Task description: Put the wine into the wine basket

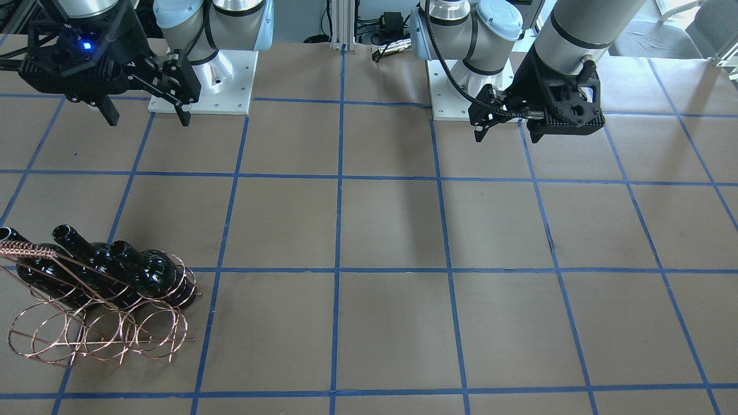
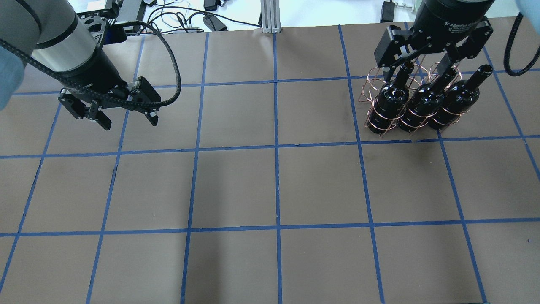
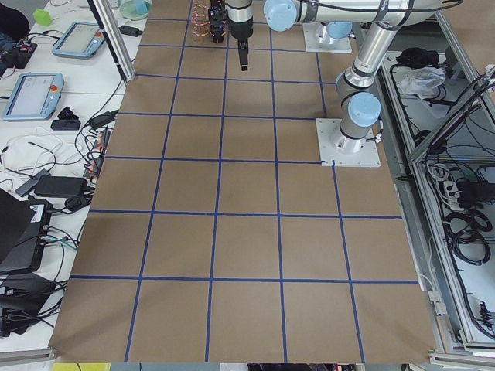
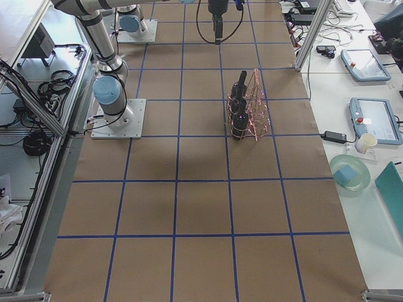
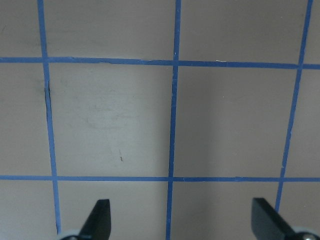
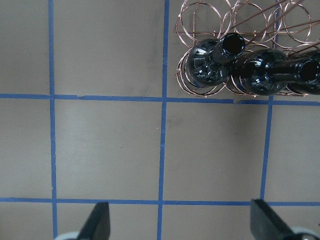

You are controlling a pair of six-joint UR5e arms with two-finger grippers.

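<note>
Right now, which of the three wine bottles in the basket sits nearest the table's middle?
The end bottle, leftmost of the row in the overhead view; the other two sit beyond it in the wine basket, farther to the robot's right.

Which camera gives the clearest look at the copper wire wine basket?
The exterior front-facing view: the wine basket shows nearly whole there, loops and twisted handle clear. Overhead, the right end effector overlaps its far side. The right wrist view crops it; both side views show it small; the left wrist view misses it.
</note>
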